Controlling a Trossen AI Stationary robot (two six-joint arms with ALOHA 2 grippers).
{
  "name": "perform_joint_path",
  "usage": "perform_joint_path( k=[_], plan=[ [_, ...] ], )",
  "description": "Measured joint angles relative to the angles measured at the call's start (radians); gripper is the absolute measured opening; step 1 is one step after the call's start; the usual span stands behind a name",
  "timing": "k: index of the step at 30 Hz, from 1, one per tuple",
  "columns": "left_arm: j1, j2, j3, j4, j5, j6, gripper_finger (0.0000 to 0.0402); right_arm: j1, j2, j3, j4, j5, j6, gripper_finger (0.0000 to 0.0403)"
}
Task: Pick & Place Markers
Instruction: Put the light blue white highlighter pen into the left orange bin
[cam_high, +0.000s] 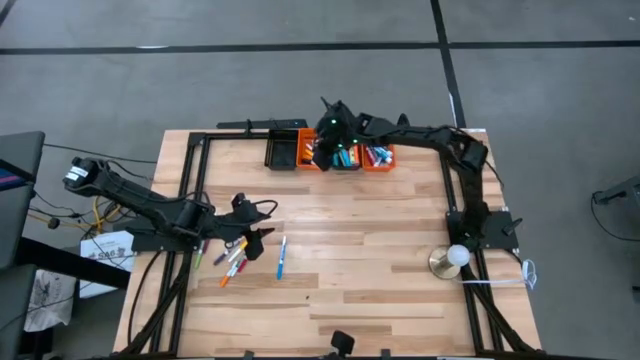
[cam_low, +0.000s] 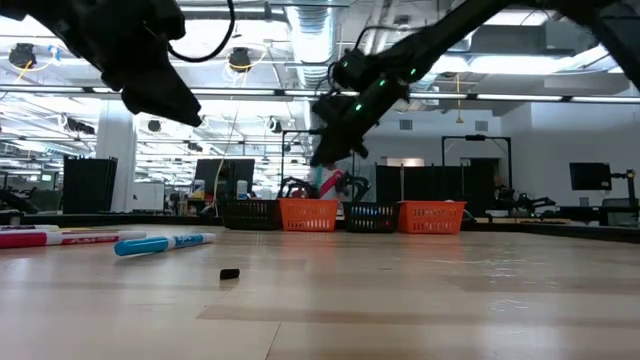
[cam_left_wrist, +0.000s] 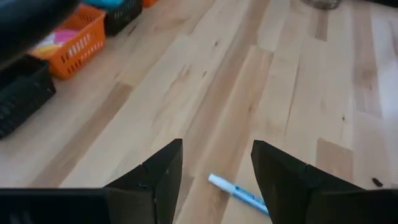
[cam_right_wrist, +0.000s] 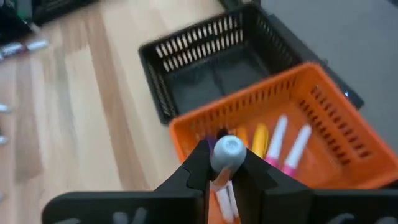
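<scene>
The right claw (cam_right_wrist: 225, 177) hangs over the row of bins at the bench's (cam_high: 380, 240) twelve o'clock edge, above an orange bin (cam_right_wrist: 292, 124); its fingers are pinched narrow on a pink-and-white marker (cam_right_wrist: 227, 155) held upright, grey cap uppermost; inside that orange bin lie several markers (cam_right_wrist: 273, 146), yellow, pink and white; a black bin (cam_right_wrist: 211, 62) stands just beside it, nothing visible inside. The left claw (cam_left_wrist: 216, 165) hovers at about eight o'clock on the bench, fingers parted wide and gripping nothing; a blue marker (cam_left_wrist: 239, 194) lies flat on the wood just beneath the gap. A loose cluster of markers (cam_high: 232, 258) in mixed colours lies near the left claw, toward nine o'clock.
</scene>
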Motion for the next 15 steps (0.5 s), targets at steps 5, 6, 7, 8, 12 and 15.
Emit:
perform_joint_path(
  k=[5,6,7,8,12,15],
  plan=[
    [0.005,0.017,0.000,-0.075,0.018,-0.078,0.0188,-0.003,0.056,0.038,-0.017,-0.004,-0.001,0.0042],
    [0.010,0.024,0.001,-0.098,0.025,-0.103,0.0188,-0.004,0.065,0.044,-0.021,-0.006,0.000,0.0046],
    [0.014,0.029,0.000,-0.132,0.031,-0.127,0.0188,-0.004,0.075,0.050,-0.036,-0.008,-0.001,0.0048],
    [0.020,0.037,0.000,-0.143,0.038,-0.151,0.0188,-0.004,0.085,0.056,-0.043,-0.011,-0.003,0.0049],
    [0.052,0.074,0.000,-0.165,0.075,-0.214,0.0188,-0.004,0.088,0.063,-0.058,-0.025,-0.011,0.0052],
    [0.077,0.101,0.000,-0.168,0.094,-0.226,0.0188,-0.004,0.085,0.064,-0.062,-0.025,-0.029,0.0054]
  ],
)
